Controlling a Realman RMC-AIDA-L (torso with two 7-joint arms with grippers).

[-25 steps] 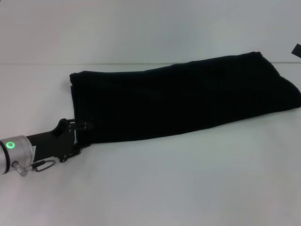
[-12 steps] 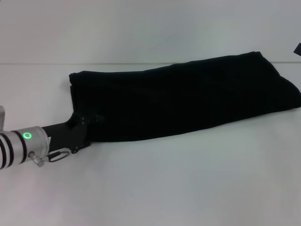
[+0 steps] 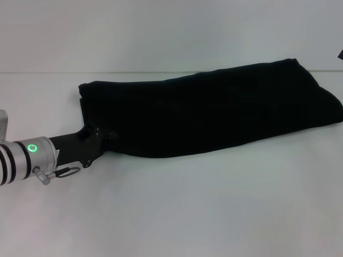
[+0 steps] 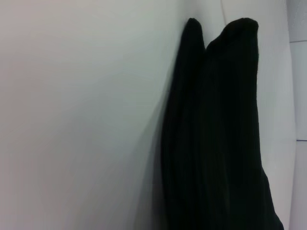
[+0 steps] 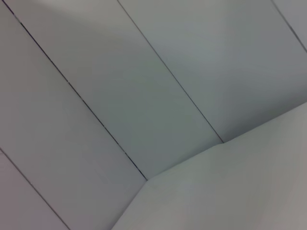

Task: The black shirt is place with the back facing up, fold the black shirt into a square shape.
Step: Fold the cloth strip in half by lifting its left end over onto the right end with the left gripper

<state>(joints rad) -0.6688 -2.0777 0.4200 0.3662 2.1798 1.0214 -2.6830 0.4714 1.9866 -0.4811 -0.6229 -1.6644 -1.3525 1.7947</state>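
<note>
The table is a plain white surface that fills most of the head view, with a pale wall behind it.

The black shirt lies on the table as a long folded band. It runs from the left of centre toward the far right, with its right end slightly farther from the robot than its left end. No lettering is visible on the upper face. In the left wrist view the shirt appears as a dark ridged strip against the white surface, ending in two rounded corners.

The left arm enters from the left edge of the head view. It shows a silver wrist section with a lit green ring. The left gripper is at the near left corner of the shirt, touching the fabric edge. Black fingers against black cloth are hard to make out, but the gripper is nearly shut and closing on the shirt.

Only a dark tip of the right gripper is visible, at the right edge of the head view. The right wrist view shows only wall panels with thin dark seams.
</note>
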